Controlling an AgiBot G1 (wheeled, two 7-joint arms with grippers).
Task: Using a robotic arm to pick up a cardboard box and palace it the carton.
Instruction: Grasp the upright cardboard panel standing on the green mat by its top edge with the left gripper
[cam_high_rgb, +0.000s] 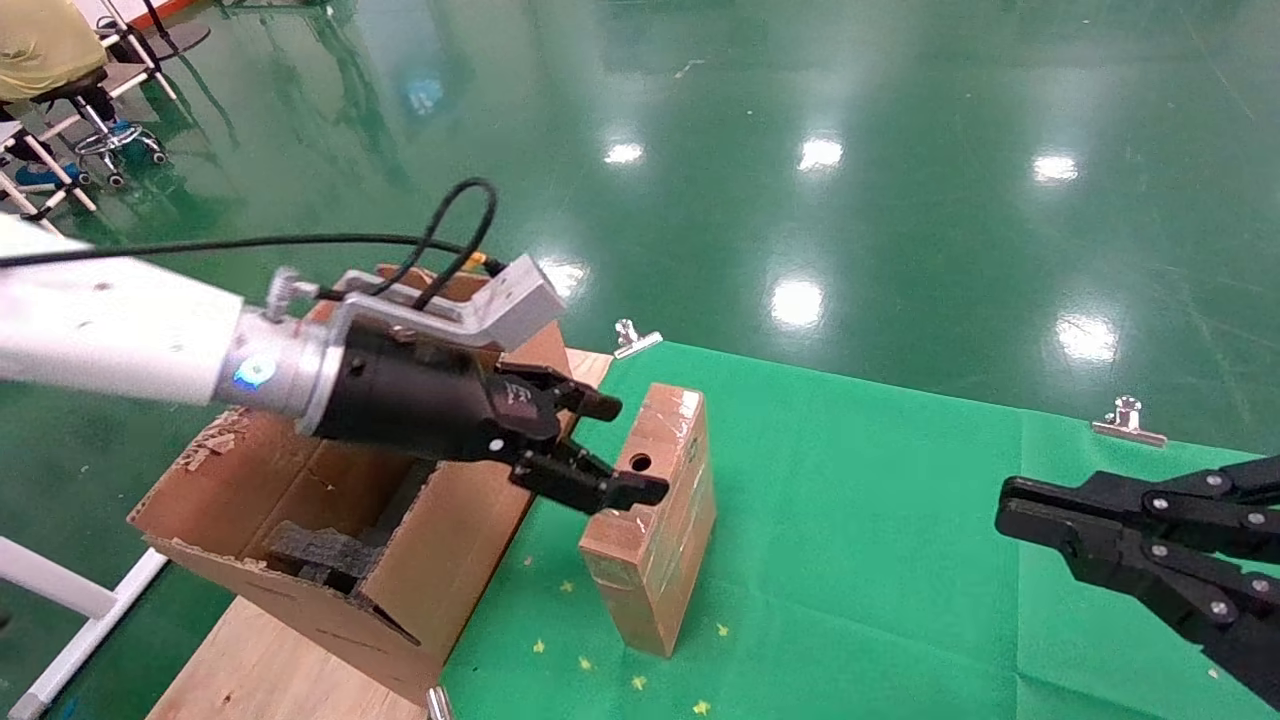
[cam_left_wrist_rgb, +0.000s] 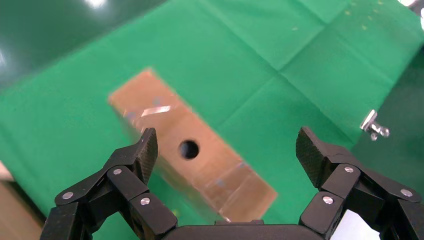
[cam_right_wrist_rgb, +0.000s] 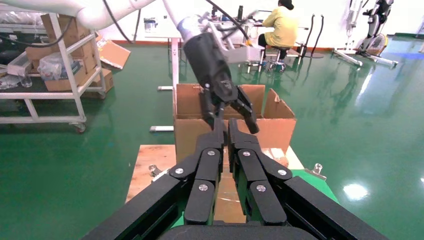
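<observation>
Robotic arm (cam_high_rgb: 120, 335), left: white, reaching over the carton toward the table; its left gripper (cam_high_rgb: 605, 450) has jaws spread wide, nothing held, poised at the upper end of the cardboard box. One finger sits by the box's near top edge, the other is raised above it; actual contact cannot be confirmed.

Carton (cam_high_rgb: 300, 500): large, flaps upright and ragged, black foam (cam_high_rgb: 315, 555) inside, standing just beside the box on the arm's own side.

Green cloth (cam_high_rgb: 880, 560): bare and roomy on the box's far side, clipped at its rear edge.

Right gripper (cam_high_rgb: 1010, 515): parked over the cloth, well apart from the box, fingers pressed together, empty.

Cardboard box (cam_high_rgb: 660, 520): slim, taped, standing on edge on the cloth, round hole facing up.

Step, as judged: approach, grasp not yet made. Next move calls for straddling the box's narrow width, closing, then lifting high enough to clear the carton's near flap; the gap between box and carton is tight.
</observation>
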